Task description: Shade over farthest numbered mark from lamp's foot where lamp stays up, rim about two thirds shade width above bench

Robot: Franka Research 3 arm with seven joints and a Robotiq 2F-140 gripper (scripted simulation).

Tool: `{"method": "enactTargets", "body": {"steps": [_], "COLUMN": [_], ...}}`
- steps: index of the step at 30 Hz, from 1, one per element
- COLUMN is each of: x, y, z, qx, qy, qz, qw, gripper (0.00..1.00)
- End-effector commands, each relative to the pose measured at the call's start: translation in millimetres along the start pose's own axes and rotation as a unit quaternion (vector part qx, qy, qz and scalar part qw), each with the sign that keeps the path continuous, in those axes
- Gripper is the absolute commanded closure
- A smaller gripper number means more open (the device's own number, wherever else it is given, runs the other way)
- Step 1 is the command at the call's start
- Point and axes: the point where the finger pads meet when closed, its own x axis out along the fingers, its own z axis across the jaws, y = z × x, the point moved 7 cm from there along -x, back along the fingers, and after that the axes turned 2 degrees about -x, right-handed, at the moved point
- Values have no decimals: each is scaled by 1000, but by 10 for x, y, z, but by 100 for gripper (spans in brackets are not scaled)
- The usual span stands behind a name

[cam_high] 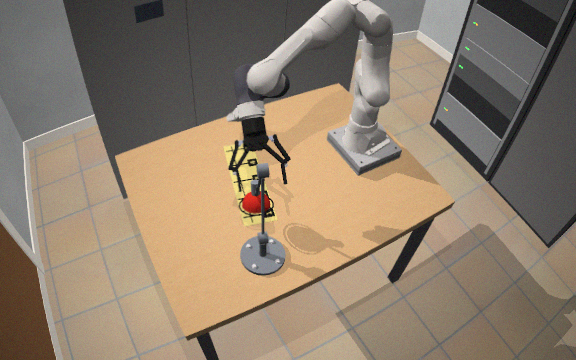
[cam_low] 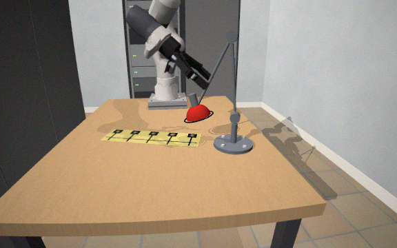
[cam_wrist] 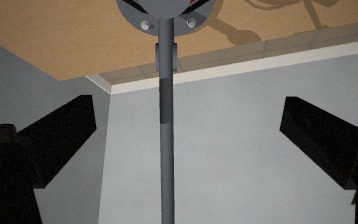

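Note:
The lamp has a grey round foot (cam_high: 263, 255) near the bench's front, a thin upright, a top elbow (cam_low: 231, 36) and a forearm slanting down to a red shade (cam_high: 255, 202) with a black rim ring. The shade (cam_low: 198, 113) hangs low over the end of the yellow numbered strip (cam_high: 249, 182) that lies nearest the foot. My gripper (cam_high: 260, 172) is open and empty, tilted, with a finger on each side of the forearm, apart from it. In the wrist view the lamp's rod (cam_wrist: 166, 125) runs down the middle between my fingers. The number on each mark is too small to read.
The strip (cam_low: 151, 137) carries several black square marks in a row leading away from the foot (cam_low: 233, 144). The arm's base plate (cam_high: 364, 147) stands at the back right of the bench. A dark cabinet and a server rack stand beyond the bench.

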Motion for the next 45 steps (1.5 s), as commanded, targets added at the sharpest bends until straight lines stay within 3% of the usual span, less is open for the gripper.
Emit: {"method": "enactTargets", "body": {"steps": [1,19,20,45], "x": [47,75,75,75], "y": [-6,3,4,16], "z": [-49,-131,-128,-105], "qx": [0,-2,-2,3], "qy": [9,24,24,19], "qz": [1,2,2,3], "qw": [1000,1000,1000,1000], "gripper": [0,0,90,90]}}
